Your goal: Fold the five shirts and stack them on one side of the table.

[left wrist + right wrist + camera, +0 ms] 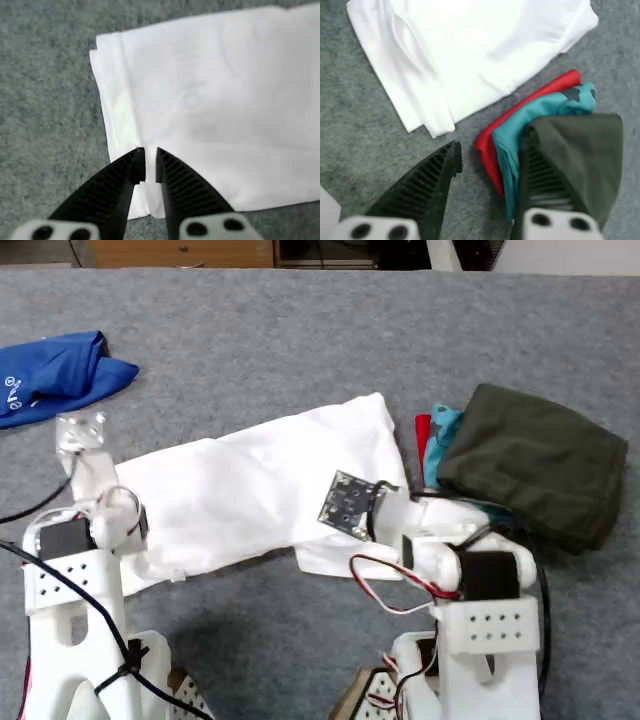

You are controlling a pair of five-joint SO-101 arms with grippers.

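A white shirt (260, 480) lies folded lengthwise across the middle of the grey table (300, 330). My left gripper (150, 161) is shut, with nothing in it, just above the layered side edge of the white shirt (215, 100). My right gripper (492, 155) is open over the bare strip between the white shirt (470, 50) and a stack. That stack has a dark olive shirt (535, 460) on top of a teal shirt (445, 430) and a red shirt (422, 430). One right finger (540, 170) overlaps the olive shirt (585, 150). A blue shirt (55, 375) lies crumpled at the far left.
The left arm (95, 515) stands at the near left and the right arm (440, 550) at the near right, beside the stack. Open carpet-like table surface stretches across the back. Furniture (180, 252) lines the far edge.
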